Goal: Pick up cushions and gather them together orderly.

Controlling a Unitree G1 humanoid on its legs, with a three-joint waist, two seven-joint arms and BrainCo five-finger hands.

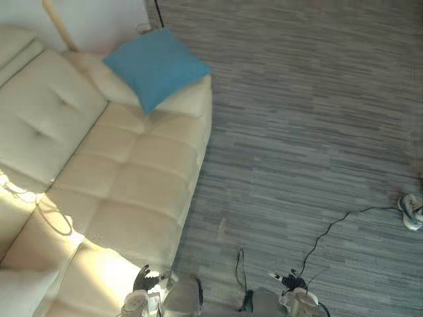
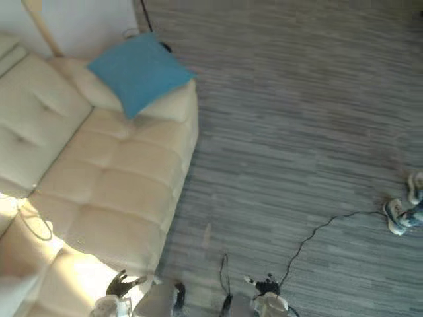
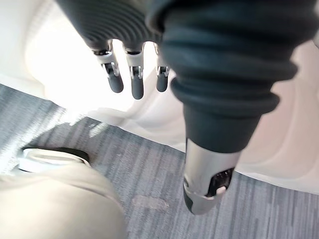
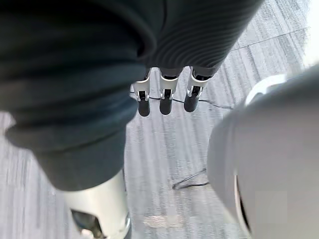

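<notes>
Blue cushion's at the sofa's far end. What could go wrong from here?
The blue cushion lies by the sofa's edge; a clumsy push from the open left hand or right hand could tip it onto the floor. A person's shoes at the right: turning there risks contact.

A blue cushion point(image 1: 155, 66) lies at the far end of the cream sofa point(image 1: 125, 188).
</notes>
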